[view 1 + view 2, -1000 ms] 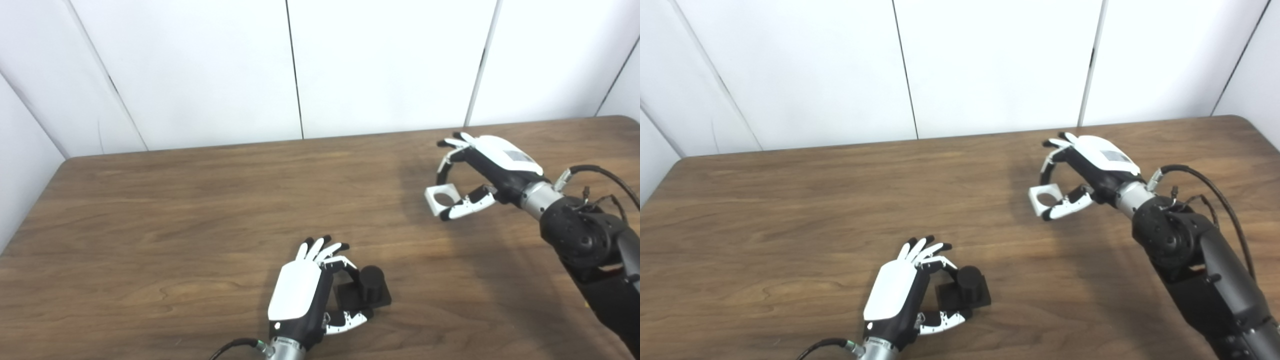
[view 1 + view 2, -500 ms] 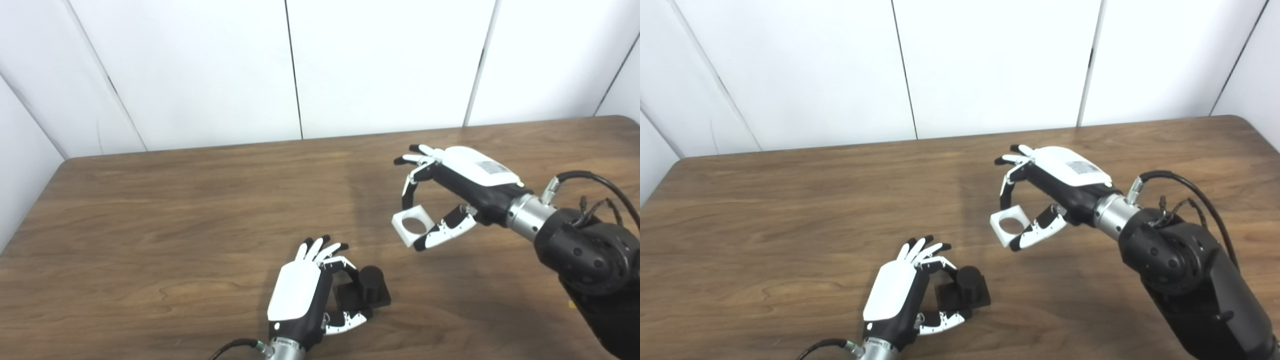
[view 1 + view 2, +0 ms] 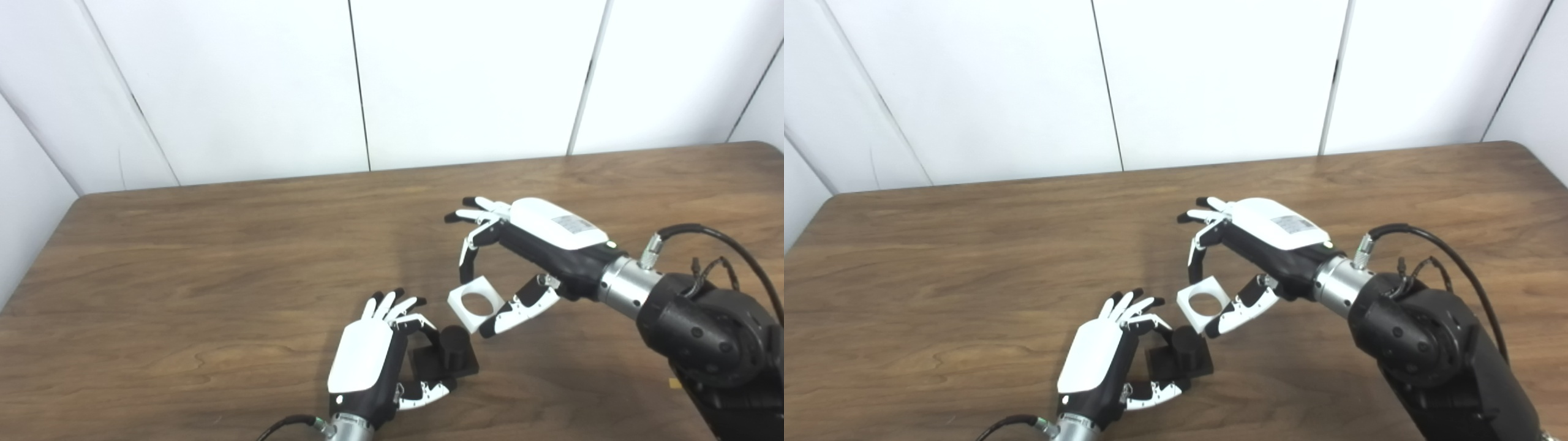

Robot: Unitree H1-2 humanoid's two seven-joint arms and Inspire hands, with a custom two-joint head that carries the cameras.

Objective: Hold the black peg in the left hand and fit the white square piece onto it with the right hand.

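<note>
The left hand (image 3: pixel 367 358) sits low near the table's front edge, white back turned up, its arm coming up from below; a finger and the thumb (image 3: pixel 425 392) curl around the black peg (image 3: pixel 454 349) while the other fingers fan out straight. The right hand (image 3: pixel 533 245) reaches in from the right on a thick black arm, raised, palm down, pinching the white square piece (image 3: pixel 474 303) between a bent finger and the thumb, other fingers spread forward.

Left hand (image 3: pixel 1102 358) grips black peg (image 3: pixel 1182 355) by its square base, base sitting on table (image 3: pixel 937 275). Right hand (image 3: pixel 1255 245) pinches white square piece (image 3: pixel 1203 304), round hole facing up, just above-right of peg, not on it.
</note>
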